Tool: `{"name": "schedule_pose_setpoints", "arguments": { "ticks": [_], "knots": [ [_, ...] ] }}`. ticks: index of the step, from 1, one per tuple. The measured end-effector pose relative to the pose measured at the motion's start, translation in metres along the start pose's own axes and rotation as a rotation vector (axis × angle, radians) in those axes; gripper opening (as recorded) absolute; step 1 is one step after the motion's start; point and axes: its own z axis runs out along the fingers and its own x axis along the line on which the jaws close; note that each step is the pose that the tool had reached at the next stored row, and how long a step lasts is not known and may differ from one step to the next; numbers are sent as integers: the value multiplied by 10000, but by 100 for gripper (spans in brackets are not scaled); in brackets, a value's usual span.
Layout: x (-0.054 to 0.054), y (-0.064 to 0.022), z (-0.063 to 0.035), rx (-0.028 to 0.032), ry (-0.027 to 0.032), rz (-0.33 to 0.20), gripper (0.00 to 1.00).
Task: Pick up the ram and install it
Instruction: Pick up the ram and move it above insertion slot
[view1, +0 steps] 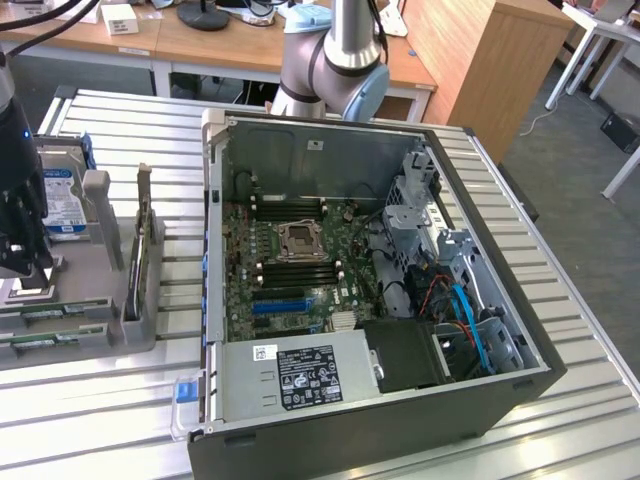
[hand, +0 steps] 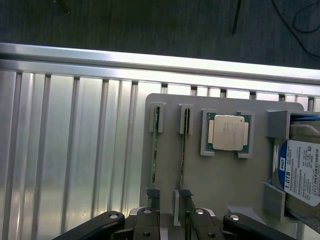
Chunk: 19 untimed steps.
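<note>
**A:** Where do we enter the ram?

**B:** We find the ram (hand: 183, 150) standing on edge in a slot of the grey tray (hand: 225, 180). A second stick (hand: 155, 150) stands in the neighbouring slot, and both lie along one edge of the tray. The processor chip (hand: 229, 132) lies flat just beside them. The hard drive (hand: 300, 170) sits at the opposite edge.

**A:** And the gripper?

**B:** We note the gripper (hand: 170, 220) over one end of the two sticks, its fingers (hand: 146, 225) apart and clamped on nothing. We cannot tell whether a tip touches either stick.

**A:** Where is the tray?

**B:** It is at the edge of the table (view1: 100, 420) on the exterior view's left, beside the open computer case (view1: 350, 440).
</note>
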Motion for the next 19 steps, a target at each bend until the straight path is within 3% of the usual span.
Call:
{"name": "schedule_pose_setpoints", "arguments": {
  "ticks": [7, 8, 10, 19],
  "knots": [
    [1, 0, 0, 1, 0, 0, 31],
    [1, 0, 0, 0, 0, 0, 37],
    [1, 0, 1, 1, 0, 0, 37],
    [-1, -2, 144, 1, 0, 0, 37]
  ]
}}
